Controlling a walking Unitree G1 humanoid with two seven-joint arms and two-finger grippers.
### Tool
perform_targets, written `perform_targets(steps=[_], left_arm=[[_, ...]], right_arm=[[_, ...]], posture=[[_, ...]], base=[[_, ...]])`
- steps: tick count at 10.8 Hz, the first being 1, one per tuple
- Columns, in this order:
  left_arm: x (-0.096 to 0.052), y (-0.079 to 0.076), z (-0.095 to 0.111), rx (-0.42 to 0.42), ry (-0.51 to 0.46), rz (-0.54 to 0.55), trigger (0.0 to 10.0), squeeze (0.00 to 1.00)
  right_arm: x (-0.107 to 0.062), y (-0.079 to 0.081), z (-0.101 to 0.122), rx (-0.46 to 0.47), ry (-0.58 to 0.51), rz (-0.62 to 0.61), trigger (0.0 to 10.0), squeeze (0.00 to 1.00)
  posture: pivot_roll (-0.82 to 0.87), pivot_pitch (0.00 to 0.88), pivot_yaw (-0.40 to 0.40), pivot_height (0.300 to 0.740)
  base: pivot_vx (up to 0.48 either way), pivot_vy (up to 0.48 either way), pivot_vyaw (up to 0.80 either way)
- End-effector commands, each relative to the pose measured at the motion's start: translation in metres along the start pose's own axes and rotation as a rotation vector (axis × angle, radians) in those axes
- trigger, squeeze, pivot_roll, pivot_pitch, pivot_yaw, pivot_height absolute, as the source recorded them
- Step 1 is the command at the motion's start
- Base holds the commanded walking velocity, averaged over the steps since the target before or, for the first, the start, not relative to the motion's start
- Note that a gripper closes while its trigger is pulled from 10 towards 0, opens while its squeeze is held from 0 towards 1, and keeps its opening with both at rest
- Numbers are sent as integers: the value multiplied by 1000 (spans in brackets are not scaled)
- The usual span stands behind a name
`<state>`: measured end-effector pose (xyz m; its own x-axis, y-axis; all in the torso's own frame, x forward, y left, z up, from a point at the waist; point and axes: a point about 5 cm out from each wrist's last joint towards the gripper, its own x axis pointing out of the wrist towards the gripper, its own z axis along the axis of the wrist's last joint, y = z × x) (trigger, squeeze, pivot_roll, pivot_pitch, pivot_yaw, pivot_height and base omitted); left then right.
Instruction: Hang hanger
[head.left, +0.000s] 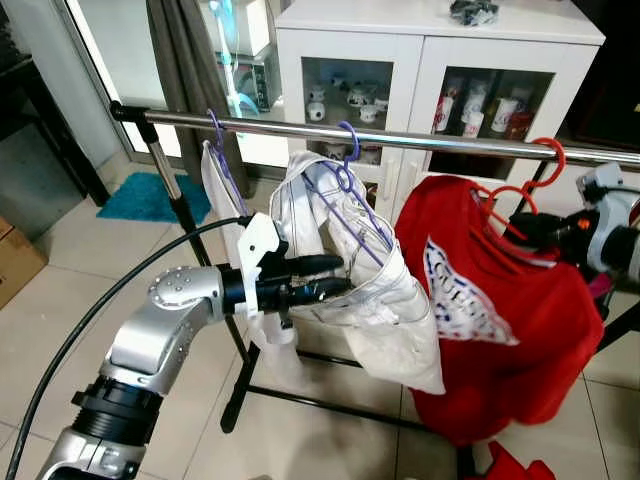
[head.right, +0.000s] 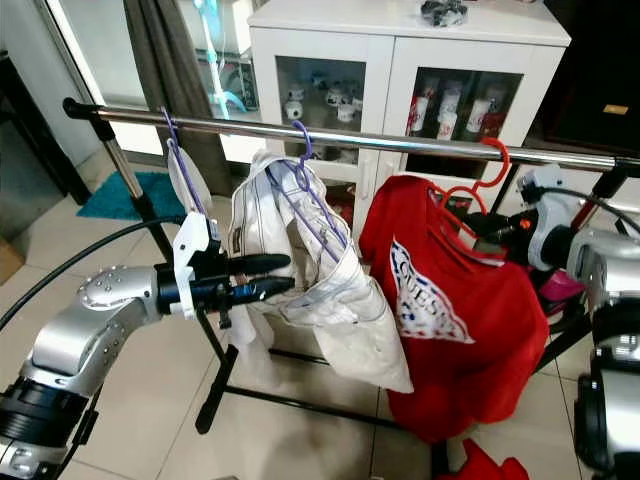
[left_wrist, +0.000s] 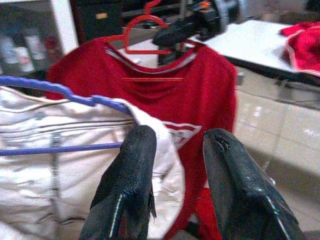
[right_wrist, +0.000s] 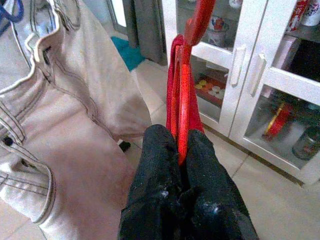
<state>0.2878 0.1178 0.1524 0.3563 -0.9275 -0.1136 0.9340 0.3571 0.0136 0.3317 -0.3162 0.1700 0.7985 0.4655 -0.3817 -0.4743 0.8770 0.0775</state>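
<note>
The red hanger is thin plastic w/ a curled hook, and that hook sits in front of the steel rail at the right end. A red T-shirt w/ a white printed logo hangs from it, draped low and bunched toward the floor.

The right gripper is pinched shut on the hanger's upper part just below the hook, fingers pressed together w/ the red plastic caught between them; the wrist view shows the hanger edge-on, rising straight out of the grip. The right arm comes in from the right side at about rail height, forearm roughly level, its white and silver wrist just beside the shirt's shoulder.

The left gripper is open, fingers apart w/ nothing between them, pointing to the right at the white garment. That garment hangs on a purple hanger mid-rail. The left arm is bent at the elbow, forearm level, a black cable looping over it.

Another purple hanger w/ a white item is on the rail farther left. Behind the rack stands a white cabinet w/ glass doors; mugs and jars inside. Floor is pale tile, w/ a teal mat near the left.
</note>
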Motion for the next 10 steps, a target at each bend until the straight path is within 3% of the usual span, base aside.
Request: perform_targets(steps=[1, 2, 4, 7, 8, 9, 10], left_arm=[[0, 6, 2, 31, 20, 45, 10000, 0], [-3, 20, -2, 72, 56, 231, 10000, 0], [-12, 24, -4, 72, 23, 400, 10000, 0], [-16, 15, -17, 38, 28, 499, 10000, 0], [-17, 12, -20, 36, 36, 527, 10000, 0], [-18, 8, -24, 19, 32, 558, 10000, 0], [-18, 6, -26, 11, 32, 564, 10000, 0]], right_arm=[[-1, 1, 10, -11, -51, 0, 0, 0], [-5, 4, 11, -13, -82, -20, 0, 0], [-18, 21, 19, -38, -187, -35, 0, 0], [-25, 59, 8, -44, -250, -56, 0, 0], [-26, 75, -1, -27, -259, -66, 0, 0], [-25, 96, -19, 48, -276, -124, 0, 0], [-23, 102, -26, 61, -284, -158, 0, 0]], posture=[[-165, 0, 64, 740], [-160, 0, 57, 740], [-166, 0, 61, 740], [-172, 0, 64, 740], [-169, 0, 58, 740], [-165, 0, 44, 740], [-165, 0, 41, 740]], base=[[0, 0, 0], [0, 0, 0], [0, 0, 0], [0, 0, 0], [0, 0, 0], [0, 0, 0], [0, 0, 0]])
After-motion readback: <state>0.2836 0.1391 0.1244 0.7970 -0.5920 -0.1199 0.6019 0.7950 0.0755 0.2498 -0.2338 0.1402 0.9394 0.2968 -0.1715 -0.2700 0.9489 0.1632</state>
